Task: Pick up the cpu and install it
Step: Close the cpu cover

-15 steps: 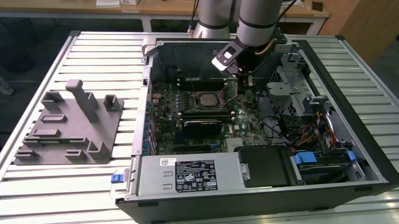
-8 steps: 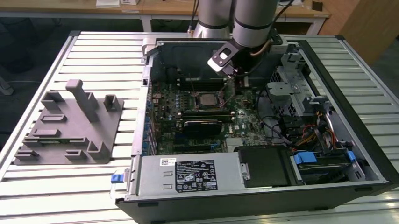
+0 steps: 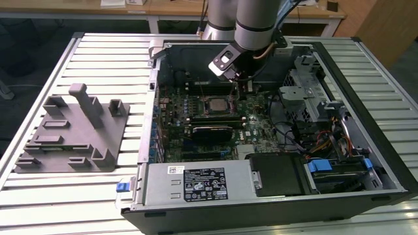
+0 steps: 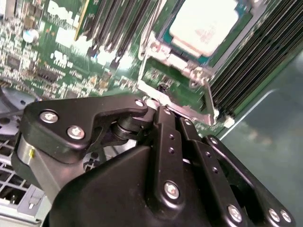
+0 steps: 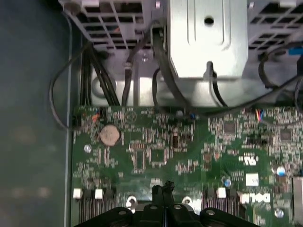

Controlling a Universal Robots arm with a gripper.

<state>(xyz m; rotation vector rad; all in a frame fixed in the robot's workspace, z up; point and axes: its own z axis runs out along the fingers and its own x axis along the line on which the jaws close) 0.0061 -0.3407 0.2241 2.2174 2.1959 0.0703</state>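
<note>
Starting with the exterior view: finding the gripper [image 3: 247, 90] low inside the open computer case [image 3: 261, 218], just beside the processor socket. Finding also the cpu [image 3: 216, 104] lying flat in that socket on the motherboard [image 3: 261, 129], well apart from the grey fixture [image 3: 72, 132] on the slatted surface [image 3: 98, 54].

Moving to the second wrist view: seeing the cpu [image 4: 203, 23] sitting square inside the metal socket frame [image 4: 161, 51], near the gripper [image 4: 164, 112] but apart from it. Not being able to tell about the clamping of the frame.

Moving to the first wrist view: seeing the gripper [image 5: 163, 190] fully closed and gripping nothing, hanging over the motherboard [image 5: 156, 156] near a coin battery [image 5: 109, 135].

Judging the cpu as light, thin and stiff, with a smooth metal top probably slipping easily and an underside probably fragile. Therefore advising to take hold at two opposite sides of the pale rim, keeping it level and squeezing gently.
</note>
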